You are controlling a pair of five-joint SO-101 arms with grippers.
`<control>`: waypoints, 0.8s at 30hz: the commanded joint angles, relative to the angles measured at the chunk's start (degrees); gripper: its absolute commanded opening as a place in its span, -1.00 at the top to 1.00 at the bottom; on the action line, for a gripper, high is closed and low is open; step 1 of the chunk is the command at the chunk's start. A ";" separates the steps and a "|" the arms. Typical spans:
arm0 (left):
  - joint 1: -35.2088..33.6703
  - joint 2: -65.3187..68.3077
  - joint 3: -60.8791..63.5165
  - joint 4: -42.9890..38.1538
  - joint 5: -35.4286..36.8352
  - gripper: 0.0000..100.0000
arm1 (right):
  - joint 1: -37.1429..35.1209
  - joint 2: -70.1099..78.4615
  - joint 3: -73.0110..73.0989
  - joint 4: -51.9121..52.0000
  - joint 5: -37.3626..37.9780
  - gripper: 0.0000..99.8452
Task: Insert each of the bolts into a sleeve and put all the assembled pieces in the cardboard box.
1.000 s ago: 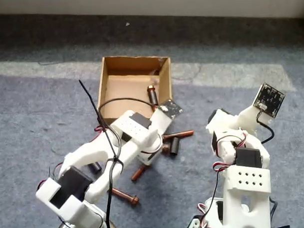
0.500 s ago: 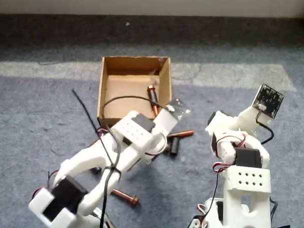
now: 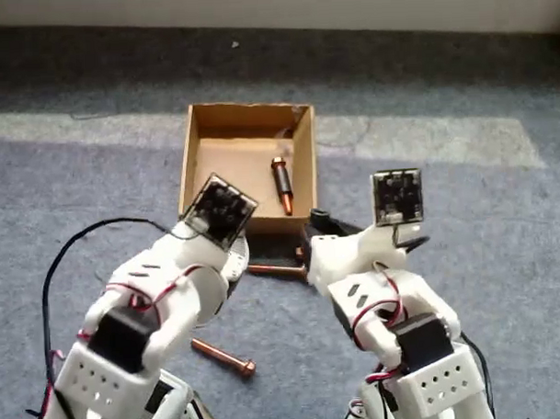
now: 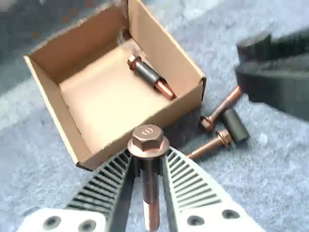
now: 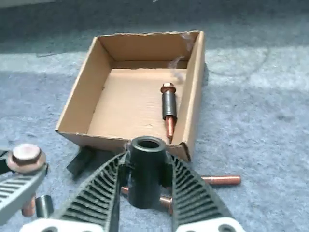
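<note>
**Both claws loaded in front of the box: bolt left, sleeve right**

Left gripper [image 4: 148, 160]: fingers clamped on the shank of a copper bolt [image 4: 148, 141], just under its hex head. The bolt stands across the fingers, head end up.

Right gripper [image 5: 146, 162]: fingers closed around a black sleeve [image 5: 145, 178]. The sleeve stands between the fingers, with its open bore showing at the end away from the wrist.

Held parts: not joined. In the right wrist view the bolt head sits off to one side of the sleeve, apart from it.

Cardboard box [image 3: 242, 110]: open-topped, just beyond both grippers. One assembled piece [image 3: 282, 184], a bolt inside a sleeve, lies flat on the box floor. It is close to the wall on the right arm's side, with the bolt's tip toward the arms.

Outside the box, on the grey carpet [image 3: 502, 257]:
- First loose bolt [image 4: 222, 107] and second loose bolt [image 4: 210, 144] lie near the box corner on the right arm's side.
- A loose sleeve [image 4: 234, 124] lies between them, just beside both.
- Another dark sleeve [image 5: 79, 162] lies beside the box's near wall.
- A lone bolt [image 3: 222, 355] lies well back from the box, next to the left arm [image 3: 155, 306].

Right arm [image 3: 384, 289] sits beside the left arm, both pointed at the box's near wall.
</note>
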 commanded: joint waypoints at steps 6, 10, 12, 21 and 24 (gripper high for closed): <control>-1.19 -26.68 0.04 -4.31 5.63 0.99 | -16.40 -1.80 0.75 -1.98 5.45 0.99; -1.19 -29.76 0.04 -6.24 10.37 0.99 | -19.47 -1.80 2.42 -6.37 6.68 0.99; -1.19 -30.11 0.04 -6.95 11.43 0.99 | -21.14 -1.80 4.18 -9.36 6.77 0.99; -1.19 -30.37 -0.31 -8.97 11.52 0.99 | -23.16 -4.88 17.36 -31.96 15.12 0.99; -1.19 -30.37 -0.40 -9.14 11.52 0.99 | -23.16 -11.74 25.27 -41.98 21.71 0.99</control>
